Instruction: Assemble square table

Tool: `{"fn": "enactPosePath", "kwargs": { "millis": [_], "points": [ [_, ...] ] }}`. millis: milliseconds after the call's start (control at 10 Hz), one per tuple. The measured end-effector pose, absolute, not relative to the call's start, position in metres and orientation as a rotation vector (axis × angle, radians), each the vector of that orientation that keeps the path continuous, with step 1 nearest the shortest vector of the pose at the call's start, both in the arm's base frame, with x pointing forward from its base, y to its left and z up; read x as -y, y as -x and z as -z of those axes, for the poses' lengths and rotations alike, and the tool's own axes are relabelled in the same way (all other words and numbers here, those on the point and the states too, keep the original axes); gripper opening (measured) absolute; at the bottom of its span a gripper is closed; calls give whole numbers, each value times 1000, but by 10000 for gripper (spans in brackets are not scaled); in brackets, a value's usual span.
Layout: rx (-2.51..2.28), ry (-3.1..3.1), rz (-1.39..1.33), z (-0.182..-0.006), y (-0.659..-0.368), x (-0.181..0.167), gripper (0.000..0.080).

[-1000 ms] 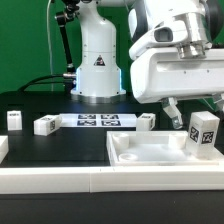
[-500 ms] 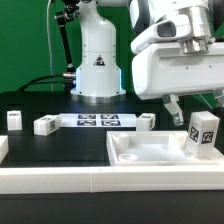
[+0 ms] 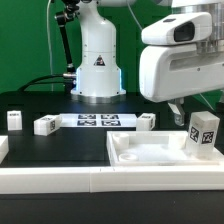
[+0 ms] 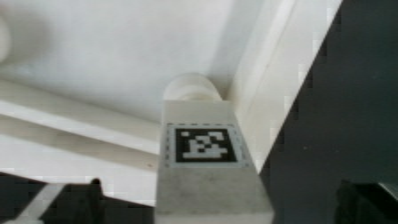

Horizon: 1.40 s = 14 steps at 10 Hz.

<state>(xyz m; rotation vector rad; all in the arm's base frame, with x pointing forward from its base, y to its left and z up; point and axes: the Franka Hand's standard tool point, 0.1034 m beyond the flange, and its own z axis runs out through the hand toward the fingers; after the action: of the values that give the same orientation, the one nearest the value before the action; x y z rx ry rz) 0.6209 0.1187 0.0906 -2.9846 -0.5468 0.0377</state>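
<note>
The square table's white tray-like top lies on the black surface at the exterior view's right. One white leg with a black-and-white tag stands upright in its near right corner. My gripper hangs just above and behind that leg. In the wrist view the leg stands between my gripper's dark fingertips, with a gap on each side. The jaws are open and hold nothing. The top's inner face fills the upper left of the wrist view.
Three loose tagged legs lie on the black surface. The marker board sits between them, in front of the robot base. A long white rail borders the front edge.
The hand has shifted toward the exterior view's right and turned at the wrist, staying over the standing leg. The jaws stayed open. The leg and top have not moved.
</note>
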Motion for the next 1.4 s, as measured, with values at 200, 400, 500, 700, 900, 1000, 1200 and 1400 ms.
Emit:
{"fn": "enactPosePath", "kwargs": {
  "millis": [200,400,500,700,900,1000,1200,1400],
  "points": [
    [546,2954,-287,-91,-613,-122,649],
    [544,2955,-264,-90,-618,-122,649],
    [538,2958,-269,-87,-618,-118,649],
    [525,2963,-267,-84,-622,-113,649],
    [531,2961,-265,-85,-622,-116,649],
    [530,2961,-267,-84,-622,-116,649],
    [535,2959,-269,-83,-621,-119,369],
    [530,2965,-271,-82,-621,-114,295]
  ]
}}
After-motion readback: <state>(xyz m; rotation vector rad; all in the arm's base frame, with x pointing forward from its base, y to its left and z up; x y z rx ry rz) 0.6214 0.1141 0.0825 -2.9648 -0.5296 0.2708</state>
